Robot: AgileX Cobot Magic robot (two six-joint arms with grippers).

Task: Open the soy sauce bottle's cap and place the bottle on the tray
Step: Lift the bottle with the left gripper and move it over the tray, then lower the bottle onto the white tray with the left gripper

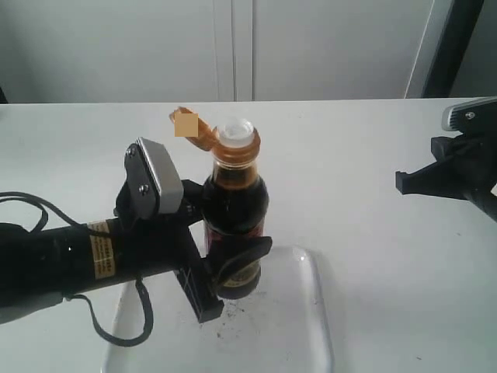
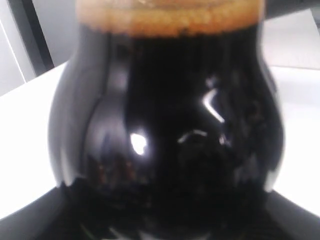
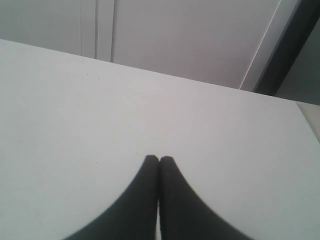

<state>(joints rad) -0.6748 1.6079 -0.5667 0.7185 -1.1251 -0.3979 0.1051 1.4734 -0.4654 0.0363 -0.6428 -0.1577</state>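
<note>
soy sauce bottle is seen filling the centre of the frame, dark and glossy | orange-brown band is shown across the upper edge | left gripper's fingers are seen against its sides at both lower corners | white table is shown at either side

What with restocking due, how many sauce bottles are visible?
1: a small clear bottle of dark sauce, upright over the translucent white plastic tray, gripped by the left tool.

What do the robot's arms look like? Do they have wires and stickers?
Both are black. The left arm is a thick round tube with a yellowish sticker, a silver-grey box near its wrist and thin black cables looping off it. The right arm has a grey box too. The right gripper has two angular black fingers.
</note>
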